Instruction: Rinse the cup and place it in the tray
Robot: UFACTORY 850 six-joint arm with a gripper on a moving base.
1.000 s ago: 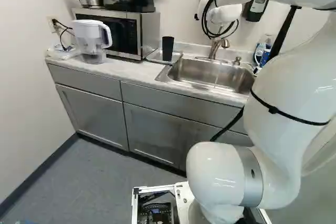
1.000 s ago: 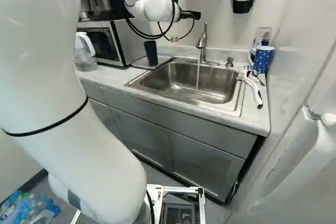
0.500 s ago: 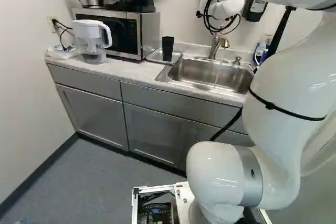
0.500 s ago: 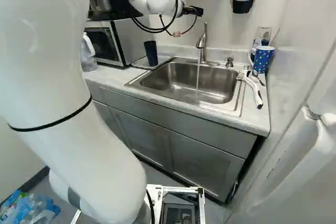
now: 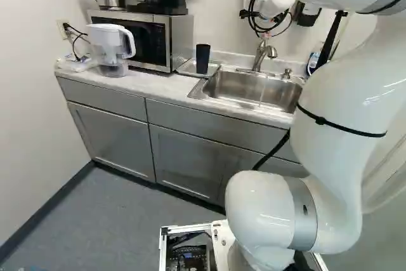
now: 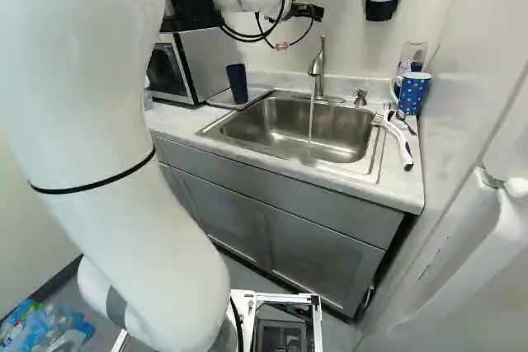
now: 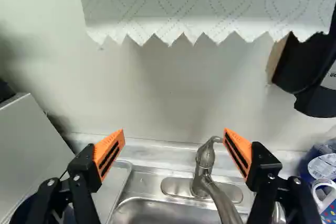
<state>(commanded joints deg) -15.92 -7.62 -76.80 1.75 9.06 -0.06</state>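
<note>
The dark cup (image 5: 202,59) stands upright on the tray (image 5: 188,68), which is just beside the sink (image 6: 240,124). Water is running down from the faucet (image 6: 318,65) into this sink. The gripper (image 6: 310,12) is up in the air, and its orange-padded fingers (image 7: 109,153) are spread widely apart.

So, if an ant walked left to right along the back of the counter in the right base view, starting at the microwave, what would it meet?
Microwave → dark cup → metal faucet → small metal knob → blue spotted mug.
</note>
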